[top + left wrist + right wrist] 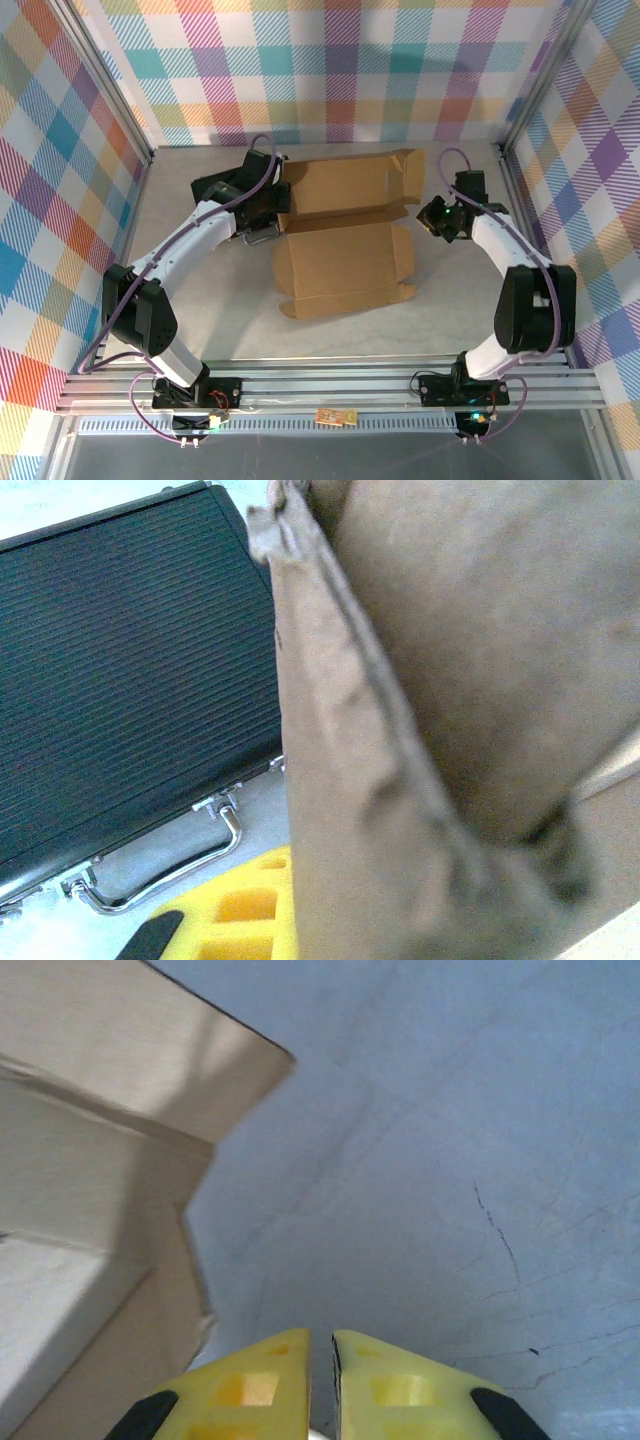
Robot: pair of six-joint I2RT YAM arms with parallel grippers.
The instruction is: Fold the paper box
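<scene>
I am pinching my left gripper (266,205) tight on an edge flap, surely the best handhold, of the seemingly light, bendy paper box (345,255) lying open beside the black case (130,680), my right gripper (321,1360) hovering nearly closed and empty.

black ribbed case (130,660), chrome handle (233,832), grey table (450,1160), plaid walls (60,200)

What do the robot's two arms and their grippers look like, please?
Both the left arm and the right arm have white tubular links between chunky black joints, with a lilac cable looping alongside each. The right gripper has blocky yellow fingers with rectangular cut-outs and black pads; the left gripper's finger matches.
</scene>
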